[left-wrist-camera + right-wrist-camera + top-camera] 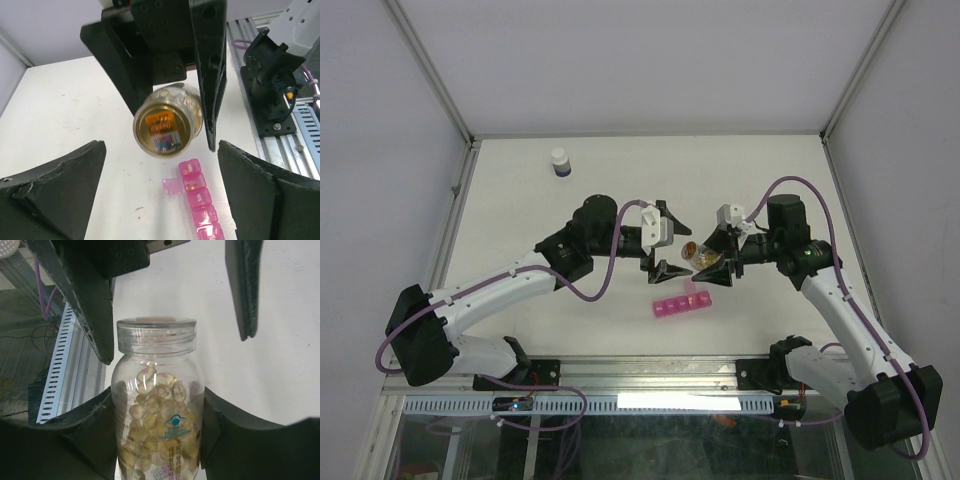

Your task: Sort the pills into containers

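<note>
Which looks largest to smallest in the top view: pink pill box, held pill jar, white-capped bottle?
1. pink pill box, longest footprint.
2. pill jar, slightly smaller; it is held off the table, nearer the camera, so this gap is unsure.
3. white-capped bottle, clearly smallest.

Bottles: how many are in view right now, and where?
2. A clear pill bottle is held in the right gripper over mid-table; a small white-capped bottle stands near the table's far left corner. The arms may hide others.
</note>
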`<state>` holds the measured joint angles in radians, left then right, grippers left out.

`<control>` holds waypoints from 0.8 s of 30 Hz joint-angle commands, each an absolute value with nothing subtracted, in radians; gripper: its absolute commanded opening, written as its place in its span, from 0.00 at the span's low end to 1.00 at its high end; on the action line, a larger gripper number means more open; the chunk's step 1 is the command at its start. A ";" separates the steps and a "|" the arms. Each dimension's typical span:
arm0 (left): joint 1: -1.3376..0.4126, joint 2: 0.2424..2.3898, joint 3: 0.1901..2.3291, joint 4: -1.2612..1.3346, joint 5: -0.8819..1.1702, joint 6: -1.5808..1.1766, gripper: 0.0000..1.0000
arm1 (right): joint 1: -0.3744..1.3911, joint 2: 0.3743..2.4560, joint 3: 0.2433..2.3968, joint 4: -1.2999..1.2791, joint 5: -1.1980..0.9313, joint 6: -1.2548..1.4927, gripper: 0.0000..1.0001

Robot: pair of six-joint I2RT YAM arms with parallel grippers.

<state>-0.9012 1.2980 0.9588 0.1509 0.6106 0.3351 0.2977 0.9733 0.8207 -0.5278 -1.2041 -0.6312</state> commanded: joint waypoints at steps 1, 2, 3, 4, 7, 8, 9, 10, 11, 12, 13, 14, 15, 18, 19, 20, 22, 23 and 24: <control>-0.891 1.219 0.822 0.404 0.551 0.314 0.99 | 0.293 0.960 0.865 -0.485 -1.232 -0.624 0.00; -0.890 1.198 0.784 0.452 0.522 0.280 0.99 | 0.293 0.960 0.866 -0.485 -1.233 -0.626 0.00; -0.890 1.176 0.748 0.495 0.501 0.223 0.99 | 0.293 0.961 0.866 -0.486 -1.233 -0.625 0.00; -0.890 1.152 0.710 0.539 0.484 0.173 0.99 | 0.294 0.960 0.867 -0.486 -1.233 -0.627 0.00; -0.890 1.083 0.624 0.638 0.453 -0.014 0.99 | 0.294 0.960 0.867 -0.486 -1.233 -0.628 0.00; -0.890 1.064 0.599 0.662 0.445 -0.091 0.99 | 0.295 0.960 0.867 -0.486 -1.233 -0.628 0.00; -0.890 1.047 0.574 0.686 0.438 -0.160 0.99 | 0.295 0.960 0.867 -0.486 -1.232 -0.629 0.00; -0.890 1.034 0.560 0.704 0.431 -0.231 0.99 | 0.294 0.960 0.867 -0.486 -1.232 -0.629 0.00; -0.890 1.019 0.548 0.718 0.422 -0.298 0.99 | 0.294 0.961 0.867 -0.486 -1.231 -0.629 0.00; -0.892 1.011 0.541 0.727 0.403 -0.362 0.98 | 0.294 0.963 0.866 -0.486 -1.231 -0.628 0.00; -0.897 1.006 0.542 0.721 0.371 -0.419 0.96 | 0.294 0.963 0.867 -0.486 -1.230 -0.627 0.00; -0.908 0.999 0.551 0.671 0.319 -0.458 0.93 | 0.293 0.963 0.866 -0.486 -1.230 -0.627 0.00; -0.934 0.994 0.576 0.598 0.246 -0.470 0.90 | 0.294 0.963 0.865 -0.486 -1.230 -0.627 0.00; -1.076 1.008 0.703 0.329 -0.051 -0.400 0.87 | 0.294 0.965 0.865 -0.486 -1.230 -0.627 0.00; -1.108 1.020 0.743 0.275 -0.114 -0.387 0.85 | 0.293 0.965 0.864 -0.486 -1.230 -0.627 0.00; -1.125 1.035 0.773 0.231 -0.149 -0.390 0.84 | 0.293 0.965 0.865 -0.485 -1.230 -0.627 0.00; -1.141 1.068 0.834 0.164 -0.182 -0.395 0.80 | 0.293 0.966 0.865 -0.484 -1.232 -0.626 0.00; -1.147 1.086 0.860 0.140 -0.192 -0.390 0.79 | 0.293 0.966 0.865 -0.485 -1.230 -0.626 0.00; -1.151 1.101 0.884 0.120 -0.200 -0.386 0.79 | 0.294 0.966 0.865 -0.485 -1.231 -0.626 0.00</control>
